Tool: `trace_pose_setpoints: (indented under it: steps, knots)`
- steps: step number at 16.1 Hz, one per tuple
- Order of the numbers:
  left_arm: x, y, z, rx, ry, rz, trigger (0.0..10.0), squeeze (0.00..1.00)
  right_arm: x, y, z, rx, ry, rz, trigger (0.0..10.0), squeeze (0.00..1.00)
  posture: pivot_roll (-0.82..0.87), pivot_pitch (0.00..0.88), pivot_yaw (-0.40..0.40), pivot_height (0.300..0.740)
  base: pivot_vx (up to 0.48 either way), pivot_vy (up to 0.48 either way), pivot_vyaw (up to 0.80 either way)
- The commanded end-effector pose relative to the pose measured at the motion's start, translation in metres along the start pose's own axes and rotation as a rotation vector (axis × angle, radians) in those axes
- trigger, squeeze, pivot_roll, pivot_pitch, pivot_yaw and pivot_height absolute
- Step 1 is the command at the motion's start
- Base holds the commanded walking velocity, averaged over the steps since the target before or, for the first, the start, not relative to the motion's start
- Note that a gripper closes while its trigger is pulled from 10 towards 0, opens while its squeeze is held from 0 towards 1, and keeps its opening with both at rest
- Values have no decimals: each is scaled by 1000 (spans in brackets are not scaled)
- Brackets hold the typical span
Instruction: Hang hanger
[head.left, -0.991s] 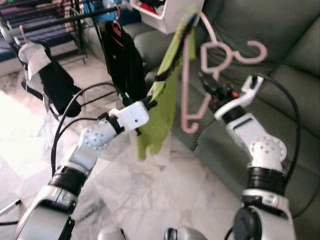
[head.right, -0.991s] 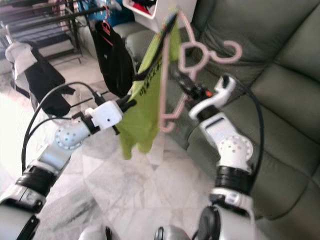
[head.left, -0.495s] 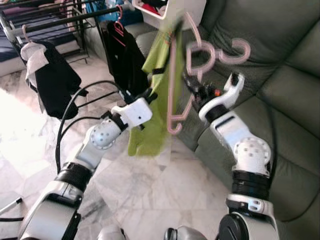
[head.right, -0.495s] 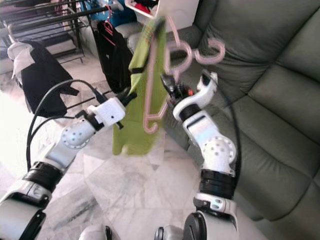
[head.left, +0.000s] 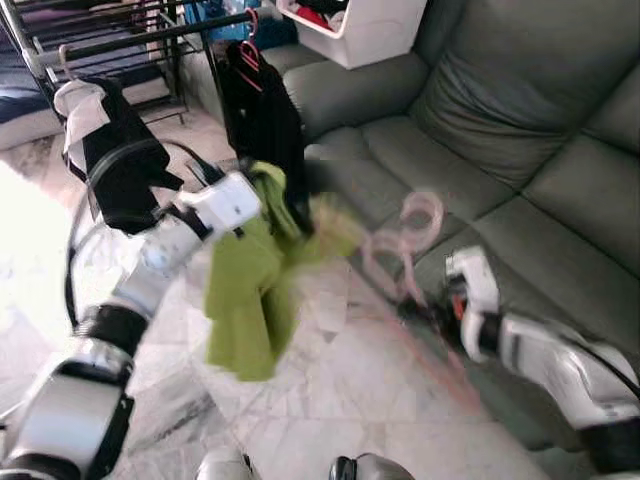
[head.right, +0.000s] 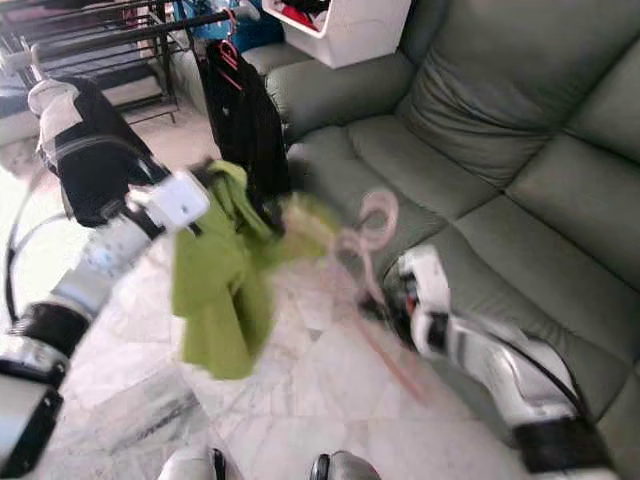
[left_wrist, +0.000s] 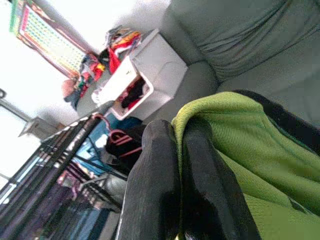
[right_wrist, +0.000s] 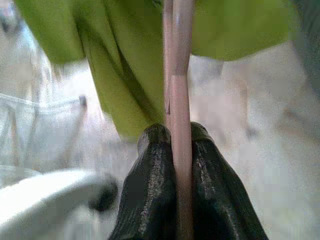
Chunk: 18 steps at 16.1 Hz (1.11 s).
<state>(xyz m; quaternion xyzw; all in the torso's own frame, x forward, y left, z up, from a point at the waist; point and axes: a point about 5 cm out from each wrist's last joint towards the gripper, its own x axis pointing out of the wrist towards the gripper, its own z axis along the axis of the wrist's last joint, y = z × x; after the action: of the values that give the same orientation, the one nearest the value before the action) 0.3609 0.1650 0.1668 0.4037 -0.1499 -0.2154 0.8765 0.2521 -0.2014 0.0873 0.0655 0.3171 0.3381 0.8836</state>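
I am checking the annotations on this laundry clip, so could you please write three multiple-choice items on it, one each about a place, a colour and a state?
1. Where does the black garment hang?
A. on the rack beside the sofa
B. over the sofa back
C. on the floor

2. What colour is the shirt in the left pincer?
A. red
B. green
C. white

3. What is the right pincer doing?
A. open above the floor
B. shut on the shirt
C. shut on the pink hanger

Answers: 1 A, it hangs from a red hanger on the dark rack next to the sofa. 2 B, the left wrist view shows green cloth at the fingers. 3 C, the right wrist view shows the pink bar pinched between the black fingers.
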Motion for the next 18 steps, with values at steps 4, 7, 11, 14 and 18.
trace_pose_setpoints:
  steps: [4, 7, 11, 14, 18]
  knots:
    - [4, 3, 3, -7, -27, -56, 10000, 0, -24, -3, 11, -229, 36, 121, 10000, 0, -100, 50, -52, 740, 0, 0, 0]
    - [3, -6, 4, -11, -51, -140, 10000, 0, -29, -1, 35, -395, -37, 158, 10000, 0, -100, 50, -52, 740, 0, 0, 0]
    - [4, -8, 11, -33, -97, -166, 10000, 0, -32, 4, 56, -469, -122, 190, 10000, 0, -101, 51, -60, 740, 0, 0, 0]
    - [9, -6, 22, -47, -146, -154, 10000, 0, -30, 1, 53, -479, -101, 198, 10000, 0, -100, 50, -65, 740, 0, 0, 0]
    - [13, 1, 31, -48, -175, -146, 10000, 0, -26, -2, 47, -473, -86, 197, 10000, 0, -102, 48, -66, 740, 0, 0, 0]
